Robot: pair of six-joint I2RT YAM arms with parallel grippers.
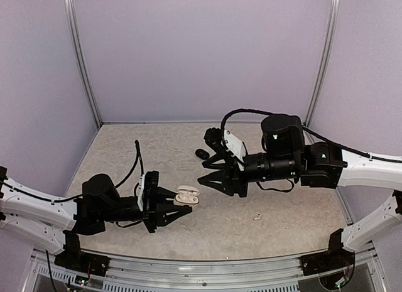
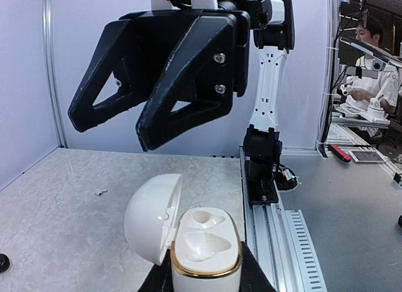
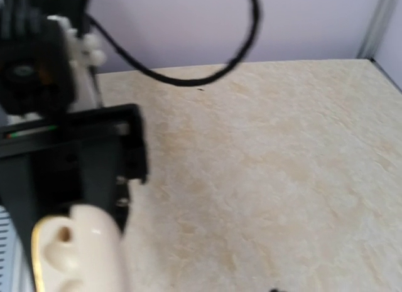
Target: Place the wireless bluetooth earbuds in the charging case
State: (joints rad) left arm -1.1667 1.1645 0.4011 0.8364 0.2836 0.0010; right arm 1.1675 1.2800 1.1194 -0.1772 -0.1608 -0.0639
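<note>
Top view of my two-arm rig over a pale speckled surface [image 1: 276, 179]. My left claw [image 1: 183, 201] is closed around the white charging case [image 1: 187, 196] and holds it at about 7 o'clock from the middle of the surface. The case's lid is swung open.

In the left wrist view the case [image 2: 204, 251] stands upright between the claw's fingers [image 2: 252, 274], gold rim on top, with the lid [image 2: 151, 216] tipped out at 9 o'clock. Both moulded hollows in the case show bare.

My right claw [image 1: 204, 173] reaches in from 3 o'clock, its tips pointing toward the case and hanging just above it, not touching. In the left wrist view its two black triangular fingers [image 2: 182, 85] stand partly apart. I cannot see anything gripped between them.

One white earbud [image 1: 257, 217] lies loose on the surface at about 4 o'clock from the case, well apart from both claws. It shows as a tiny speck [image 2: 98, 193] in the left wrist view.

A small black oval object [image 1: 201, 153] sits at 12 o'clock from the case; I cannot tell whether it is an earbud or a case.

The right wrist view is blurred and shows only the case [image 3: 78, 251] and the left arm at 8 o'clock.
</note>
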